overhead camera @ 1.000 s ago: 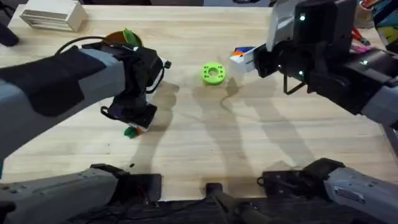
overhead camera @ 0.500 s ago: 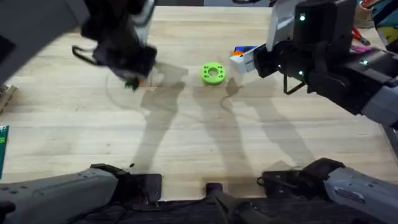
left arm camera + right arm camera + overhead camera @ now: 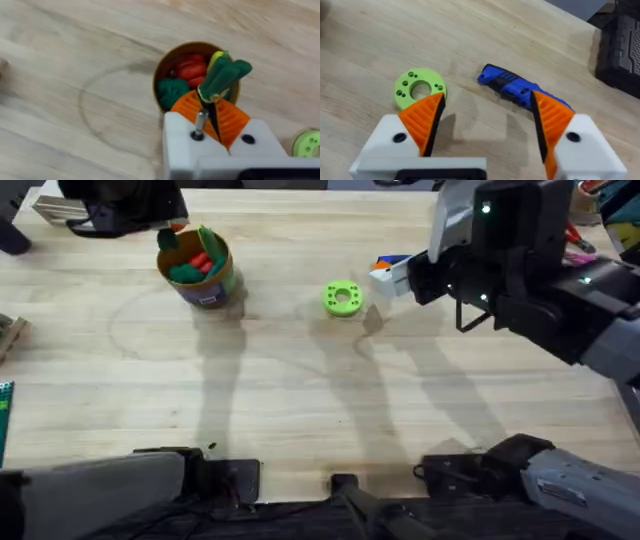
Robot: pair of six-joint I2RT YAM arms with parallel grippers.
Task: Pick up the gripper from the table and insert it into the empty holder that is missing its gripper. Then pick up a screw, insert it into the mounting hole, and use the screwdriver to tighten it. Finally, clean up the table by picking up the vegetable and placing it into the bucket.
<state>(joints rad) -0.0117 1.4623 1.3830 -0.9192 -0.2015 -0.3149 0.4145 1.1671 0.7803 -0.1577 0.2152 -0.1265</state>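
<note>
Landmark: we take the bucket (image 3: 203, 270) as our reference; it stands upright on the wooden counter (image 3: 300, 400) and holds red and green toy pieces.
Left claw: in the left wrist view we see the left claw (image 3: 216, 117) directly above the bucket, its orange pads closed on the vegetable (image 3: 222, 79), whose green leaves poke up over the bucket's rim (image 3: 192, 46).
Right claw: the right claw (image 3: 487, 125) hangs well to the right of the bucket, its pads spread wide with nothing between them.
Screwdriver: the blue screwdriver (image 3: 520, 90) lies flat on the counter right of the bucket, under the right claw.
Other things: a bright green ring (image 3: 342, 297) lies between the bucket and the screwdriver.
In the way: we see nothing between the vegetable and the bucket's mouth.
</note>
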